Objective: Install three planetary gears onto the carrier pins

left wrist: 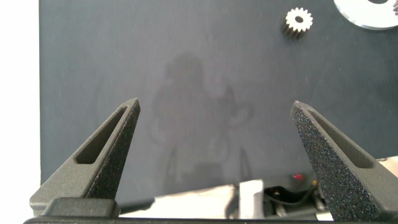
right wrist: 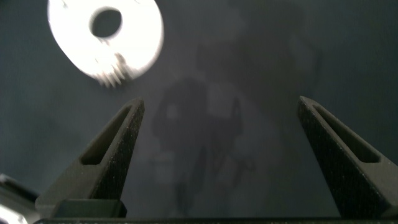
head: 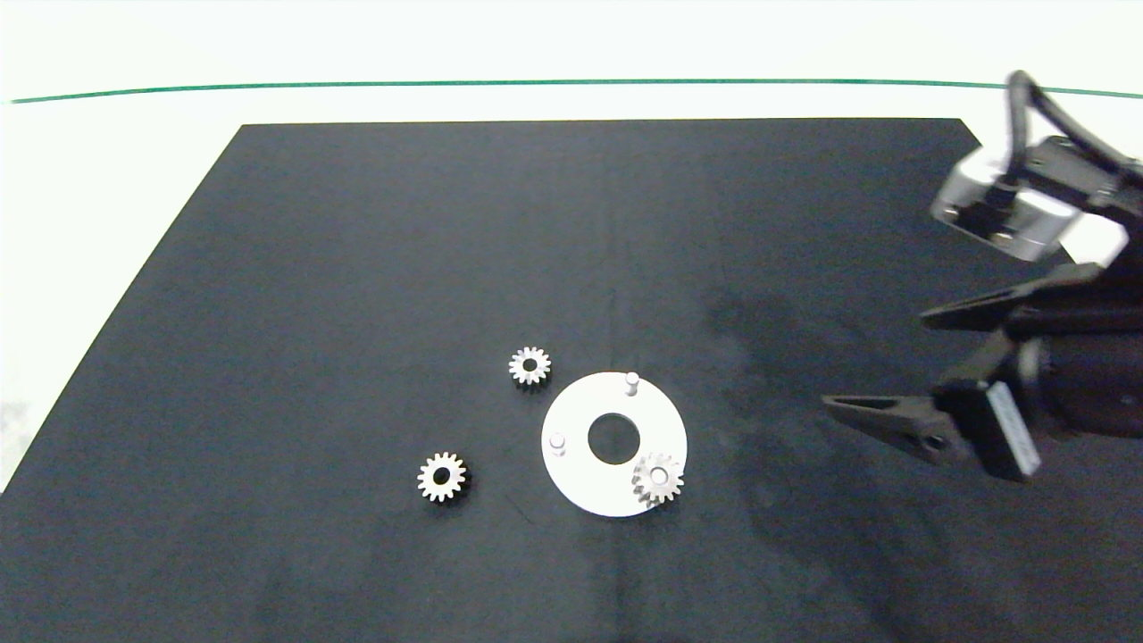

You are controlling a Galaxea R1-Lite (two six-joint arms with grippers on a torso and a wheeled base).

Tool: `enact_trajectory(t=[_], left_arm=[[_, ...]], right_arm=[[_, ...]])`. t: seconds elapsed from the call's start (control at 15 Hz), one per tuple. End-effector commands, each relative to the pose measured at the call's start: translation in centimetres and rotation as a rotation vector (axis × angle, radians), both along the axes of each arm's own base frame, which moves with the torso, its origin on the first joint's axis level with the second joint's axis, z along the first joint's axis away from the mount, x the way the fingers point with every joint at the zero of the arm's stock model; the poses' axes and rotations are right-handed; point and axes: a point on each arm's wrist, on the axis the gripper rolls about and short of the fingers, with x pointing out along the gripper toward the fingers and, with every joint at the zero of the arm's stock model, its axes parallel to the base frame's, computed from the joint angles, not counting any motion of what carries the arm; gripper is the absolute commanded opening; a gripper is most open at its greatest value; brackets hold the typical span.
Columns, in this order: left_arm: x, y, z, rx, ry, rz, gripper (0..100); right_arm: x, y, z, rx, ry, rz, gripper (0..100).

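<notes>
— Since the dark matte table mat (head: 357, 268) is the largest thing shown, what is carried on it?

— A flat white ring-shaped disc with a round centre hole (head: 580, 482) is laid near the middle of the mat, and three short silvery upright carrier pins are set around it. One small silvery toothed planetary gear (head: 658, 480) is seen seated over the pin nearest the right arm. Two pins are left bare: one at the far rim (head: 632, 382) and one at the rim toward the left side (head: 557, 442).

— How much of the task can be judged done?

— One gear of three is taken as installed. Two more are left loose on the mat: one (head: 529, 366) just beside the disc's far-left rim, apart from it, and another (head: 442, 477) lying farther out to the left. About a third is judged done, with two placements remaining.

— Where are the claws placed against these parts?

— The right gripper (head: 875, 366) is held above the mat, well apart from the disc on its right side, with its dark fingers (head: 871, 416) spread wide and nothing between them. In its wrist view the disc and the mounted gear (right wrist: 113, 73) are seen beyond the fingertips. The left gripper (left wrist: 214, 109) is not shown from above; its fingers are likewise spread and empty, with a loose gear (left wrist: 298, 21) seen well beyond them.
</notes>
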Motion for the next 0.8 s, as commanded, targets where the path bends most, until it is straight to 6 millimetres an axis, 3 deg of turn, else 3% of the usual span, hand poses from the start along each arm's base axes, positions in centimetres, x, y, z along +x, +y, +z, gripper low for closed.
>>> enact_trajectory(t=[0.07,0.4,0.67,0.8], left_arm=[[4.0,-0.8,1.6,0.148,0.096,-0.044,100],[8.9,-2.1,2.7,0.261,0.144,-0.117,100],[9.8,-2.8,1.1,0.345,0.203,-0.236,100],[11.4,-3.8,0.4,0.339,0.213,-0.291,100]], right_arm=[[-7.3,-7.9,-0.6,0.052,-0.085,-0.152,100],[-12.4,-11.6,-1.5,0.089,-0.148,-0.250,100],[-16.3,-13.5,-2.4,0.073,-0.195,-0.320,100],[-18.4,-14.1,-2.9,0.070,-0.244,-0.366,100]])
